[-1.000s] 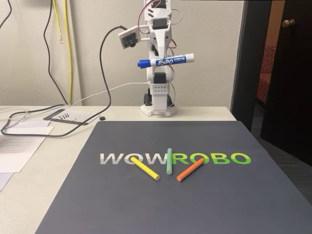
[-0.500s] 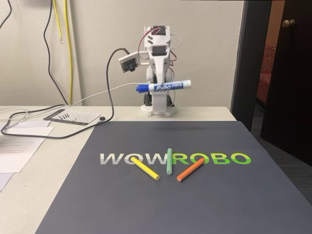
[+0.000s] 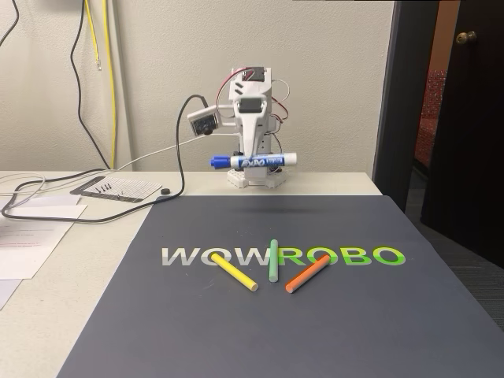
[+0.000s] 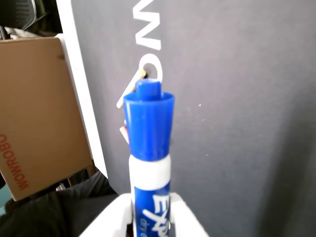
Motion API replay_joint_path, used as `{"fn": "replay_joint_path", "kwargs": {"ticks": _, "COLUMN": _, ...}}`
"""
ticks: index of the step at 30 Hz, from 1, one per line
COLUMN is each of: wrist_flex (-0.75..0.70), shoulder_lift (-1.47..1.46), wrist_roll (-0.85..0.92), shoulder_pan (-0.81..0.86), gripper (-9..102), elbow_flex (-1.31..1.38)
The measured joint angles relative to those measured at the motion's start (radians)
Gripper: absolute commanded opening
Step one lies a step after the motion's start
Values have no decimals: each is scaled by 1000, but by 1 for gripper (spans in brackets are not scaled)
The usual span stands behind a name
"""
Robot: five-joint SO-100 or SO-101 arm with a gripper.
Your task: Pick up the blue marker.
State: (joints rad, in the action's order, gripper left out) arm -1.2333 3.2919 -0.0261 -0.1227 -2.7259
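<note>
Claw clamped on blue marker, lower than before, nearer the mat

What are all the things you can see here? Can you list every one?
blue marker: one, white with blue label and cap, held level above the table
yellow stick: one, on the mat
green stick: one, on the mat
orange stick: one, on the mat
mat: one, dark grey, printed WOWROBO
papers: white, left of the mat
cables: black, yellow, white, at the wall
cardboard box: one, brown, wrist view
arm: one, white
tool: one, white, gripping the marker
</note>
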Motion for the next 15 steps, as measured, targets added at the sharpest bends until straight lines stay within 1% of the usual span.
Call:
{"fn": "replay_joint_path", "kwargs": {"ticks": 6, "wrist_flex": -5, "shoulder_lift": 0, "wrist_roll": 0, "shoulder_pan": 35, "gripper": 0, "elbow_flex": 0}}
{"fn": "replay_joint_path", "kwargs": {"ticks": 15, "wrist_flex": 17, "shoulder_lift": 0, "wrist_roll": 0, "shoulder_pan": 43, "gripper": 0, "elbow_flex": -17}}
